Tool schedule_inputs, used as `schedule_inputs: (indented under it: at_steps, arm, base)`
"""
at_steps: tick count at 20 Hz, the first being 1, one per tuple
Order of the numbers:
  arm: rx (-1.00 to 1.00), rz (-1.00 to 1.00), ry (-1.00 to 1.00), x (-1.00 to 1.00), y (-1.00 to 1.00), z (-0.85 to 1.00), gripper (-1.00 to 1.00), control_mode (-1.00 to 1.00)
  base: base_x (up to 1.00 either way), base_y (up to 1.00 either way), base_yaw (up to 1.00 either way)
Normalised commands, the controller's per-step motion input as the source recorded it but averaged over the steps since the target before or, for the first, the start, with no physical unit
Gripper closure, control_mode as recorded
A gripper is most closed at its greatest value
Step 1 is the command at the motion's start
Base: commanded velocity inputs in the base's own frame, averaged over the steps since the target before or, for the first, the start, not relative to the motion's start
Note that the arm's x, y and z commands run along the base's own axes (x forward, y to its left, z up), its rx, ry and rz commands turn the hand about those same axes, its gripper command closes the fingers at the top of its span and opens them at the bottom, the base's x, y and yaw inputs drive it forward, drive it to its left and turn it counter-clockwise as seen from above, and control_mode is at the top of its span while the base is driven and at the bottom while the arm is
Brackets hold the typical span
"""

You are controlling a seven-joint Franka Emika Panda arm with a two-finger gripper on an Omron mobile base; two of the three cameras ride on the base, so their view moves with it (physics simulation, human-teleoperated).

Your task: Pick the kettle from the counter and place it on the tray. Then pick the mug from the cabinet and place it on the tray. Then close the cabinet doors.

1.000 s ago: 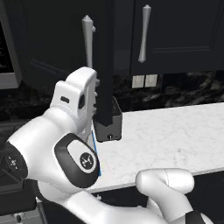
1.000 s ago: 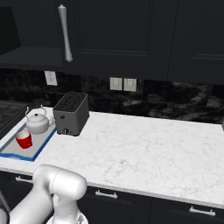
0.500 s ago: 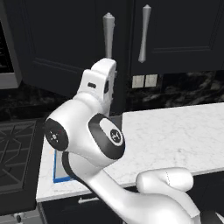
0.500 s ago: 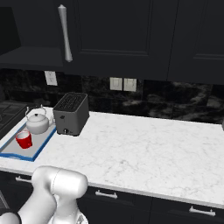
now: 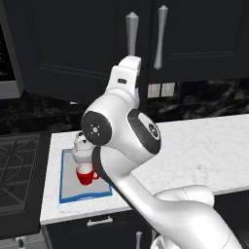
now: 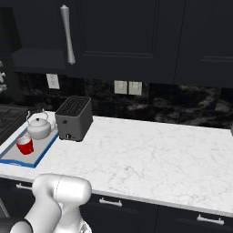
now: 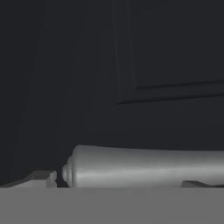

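The blue-rimmed tray [image 5: 62, 187] [image 6: 40, 154] lies at the left end of the marble counter [image 5: 194, 146]. On it stand the red mug [image 5: 85, 173] [image 6: 24, 145] and, behind that, the silvery kettle [image 5: 81, 151] [image 6: 38, 127]. My hand [image 5: 125, 78] is raised against the left cabinet door [image 5: 73, 44], just below its silver bar handle [image 5: 131, 31]. In the hand view that handle [image 7: 144, 168] lies across my open gripper [image 7: 118, 180], whose fingertips [image 7: 40, 177] stand far apart with the door panel right behind. The right door [image 5: 204, 39] is shut; the left still stands ajar.
A boxy dark toaster [image 6: 73, 118] stands on the counter right of the tray. A black stove [image 5: 19, 165] borders the counter's left end. Wall outlets [image 6: 127, 87] sit on the dark backsplash. My own arm [image 5: 126, 146] hides the middle of the counter in the left base view.
My arm has risen and swung right, and the left door's handle has moved right with it until it stands beside the right door's handle. Tray, mug and kettle have not moved.
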Motion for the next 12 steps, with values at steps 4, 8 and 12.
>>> schedule_inputs:
  at_steps: [4, 8, 12]
  arm:
    - [0.00, 0.08, 0.18, 0.61, -0.22, 0.02, -1.00, -1.00]
    - [0.00, 0.07, 0.18, 0.66, -0.16, 0.00, -1.00, -1.00]
    - [0.00, 0.08, 0.05, 0.65, -0.15, 0.00, -1.00, -1.00]
  base:
    - [0.00, 0.00, 0.00]
    - [0.00, 0.00, 0.00]
    - [0.00, 0.00, 0.00]
